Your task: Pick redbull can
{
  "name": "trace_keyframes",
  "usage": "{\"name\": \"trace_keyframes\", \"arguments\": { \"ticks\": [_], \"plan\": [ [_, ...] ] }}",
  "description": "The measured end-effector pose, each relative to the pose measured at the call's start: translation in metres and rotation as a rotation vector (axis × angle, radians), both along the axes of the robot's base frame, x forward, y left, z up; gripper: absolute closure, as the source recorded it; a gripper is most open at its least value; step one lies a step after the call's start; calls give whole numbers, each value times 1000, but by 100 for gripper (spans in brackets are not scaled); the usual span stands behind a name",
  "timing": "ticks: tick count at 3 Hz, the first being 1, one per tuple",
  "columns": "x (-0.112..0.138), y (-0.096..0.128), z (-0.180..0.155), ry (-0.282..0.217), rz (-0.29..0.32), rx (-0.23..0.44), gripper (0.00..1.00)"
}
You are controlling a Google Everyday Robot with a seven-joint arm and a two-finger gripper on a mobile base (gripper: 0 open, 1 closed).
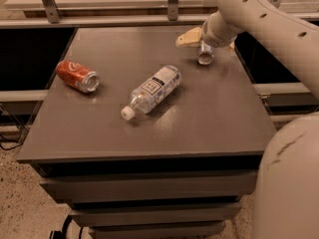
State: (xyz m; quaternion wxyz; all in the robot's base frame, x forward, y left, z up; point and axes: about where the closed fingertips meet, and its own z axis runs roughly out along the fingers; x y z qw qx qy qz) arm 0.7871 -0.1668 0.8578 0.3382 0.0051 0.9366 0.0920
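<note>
gripper [198, 41]: cream, at redbull can [205, 55] | redbull can: silver | soda can [77, 75]: red-orange | table [199, 123]: grey

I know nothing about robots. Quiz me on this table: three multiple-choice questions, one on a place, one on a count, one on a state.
1. Where is the gripper? A near left; B at the redbull can, far right; C out of view.
2. Drink containers on the table? A two; B three; C five.
3. The bottle is: A upright; B crushed flat; C lying down.
Answers: 1 B, the arm ends at the slim can. 2 B, red can, bottle, redbull can. 3 C, it rests on its side.
</note>
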Motion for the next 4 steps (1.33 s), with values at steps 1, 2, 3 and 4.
{"name": "trace_keyframes", "arguments": {
  "ticks": [1, 2, 3, 4],
  "plan": [
    [8, -3, -5, 2, 9, -24, 17],
    [11, -3, -7, 11, 22, -51, 41],
    [8, -3, -4, 15, 39, -68, 65],
    [1, -5, 9, -15, 68, -50, 87]
  ]
}}
